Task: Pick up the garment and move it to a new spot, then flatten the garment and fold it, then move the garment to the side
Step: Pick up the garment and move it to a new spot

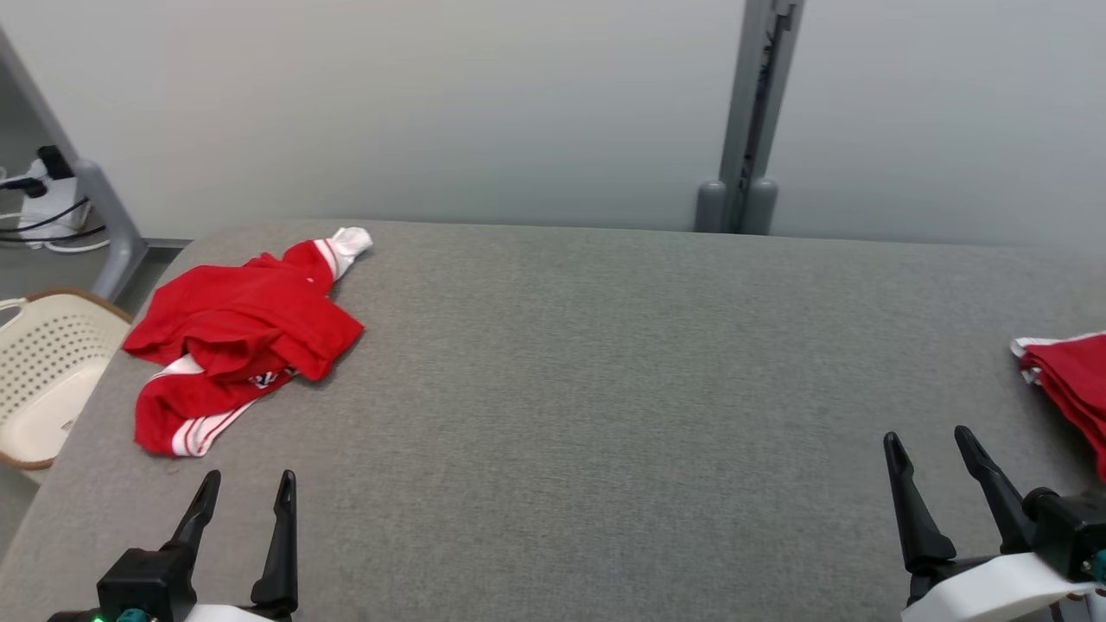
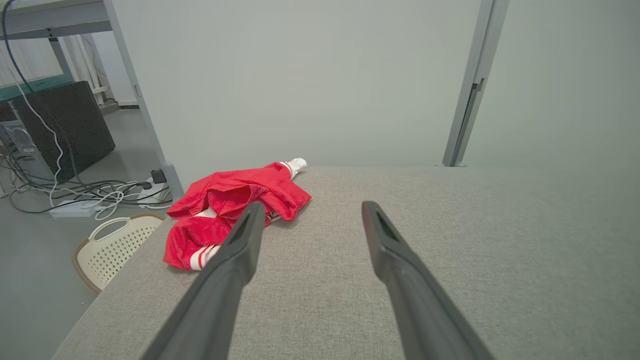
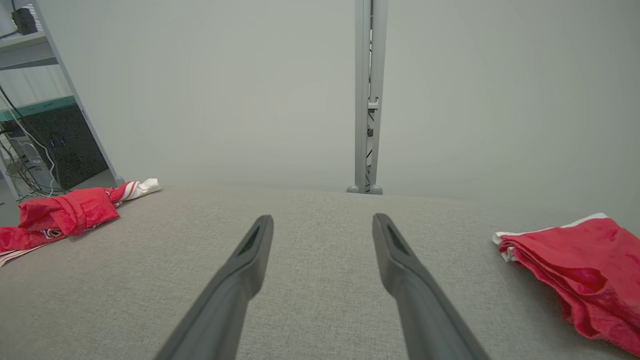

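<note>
A crumpled red garment (image 1: 238, 333) with white striped trim lies in a heap at the table's far left; it also appears as the red heap (image 2: 235, 210) in the left wrist view and as the garment (image 3: 65, 215) at the left of the right wrist view. My left gripper (image 1: 248, 484) moves open above the near left edge, just in front of the garment and apart from it, its jaws (image 2: 310, 210) wide with nothing between. My right gripper (image 1: 933, 441) moves open above the near right, its jaws (image 3: 322, 222) empty.
A folded red garment (image 1: 1071, 380) with white edging lies at the table's right edge, shown as the folded stack (image 3: 580, 270) in the right wrist view. The grey fabric table (image 1: 605, 389) stretches between. A cream perforated basket (image 1: 43, 380) stands on the floor beyond the left edge. A grey post (image 1: 747, 121) rises behind the table.
</note>
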Controlling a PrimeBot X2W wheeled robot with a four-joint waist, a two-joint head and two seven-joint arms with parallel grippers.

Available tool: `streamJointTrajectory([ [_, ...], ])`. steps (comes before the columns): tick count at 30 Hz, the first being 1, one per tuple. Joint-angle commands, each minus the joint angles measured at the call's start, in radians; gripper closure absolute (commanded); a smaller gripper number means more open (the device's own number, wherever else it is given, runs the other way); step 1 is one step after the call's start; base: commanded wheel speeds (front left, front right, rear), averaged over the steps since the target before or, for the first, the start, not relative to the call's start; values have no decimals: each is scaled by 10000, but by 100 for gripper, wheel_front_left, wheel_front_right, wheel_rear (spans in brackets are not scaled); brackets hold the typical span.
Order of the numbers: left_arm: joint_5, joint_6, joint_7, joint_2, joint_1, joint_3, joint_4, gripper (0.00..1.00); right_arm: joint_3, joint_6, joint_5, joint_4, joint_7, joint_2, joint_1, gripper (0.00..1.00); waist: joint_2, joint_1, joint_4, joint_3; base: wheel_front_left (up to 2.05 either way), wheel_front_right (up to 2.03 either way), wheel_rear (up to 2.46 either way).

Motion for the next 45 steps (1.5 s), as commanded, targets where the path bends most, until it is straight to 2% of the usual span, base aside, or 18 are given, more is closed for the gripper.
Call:
streamJointTrajectory([
  [1, -34, -34, 5, 48, -180, 17, 24, 0, 55, 1, 21, -68, 23, -24, 73, 0, -1, 0, 682, -110, 0, 0, 0],
  [10, -141, -90, 3, 135, -212, 93, 89, 0, 351, 1, 227, -19, 29, -26, 160, 0, -1, 0, 2102, -373, 0, 0, 0],
  [17, -198, -136, -108, 148, -238, 97, 84, 0, 413, 1, 315, 44, 7, -27, 200, 0, -1, 0, 2670, -445, 0, 0, 0],
  [25, -213, -279, -395, 59, -418, 40, 178, 0, 441, 1, 245, -29, 63, -27, 170, 0, -1, 0, 2800, -406, 0, 0, 0],
  [29, -264, -287, -698, -154, -524, 95, 293, 0, 413, 1, 234, -72, 89, -27, 161, 0, -1, 0, 2827, -381, 0, 0, 0],
  [38, -238, -681, -1239, -664, -1145, 81, 1017, 0, 296, 1, 192, -186, 158, -27, 70, 0, -1, 0, 2912, -223, 0, 0, 0],
  [43, -81, -801, -1363, -1060, -1750, 168, 1327, 0, 322, 1, 71, -487, 278, -28, -242, 0, -1, 0, 2797, 380, 0, 0, 0],
  [45, -122, -989, -1400, -1207, -2211, 305, 1661, 0, 331, 1, -33, -640, 365, -28, -412, 0, -1, 0, 2668, 755, 0, 0, 0],
])
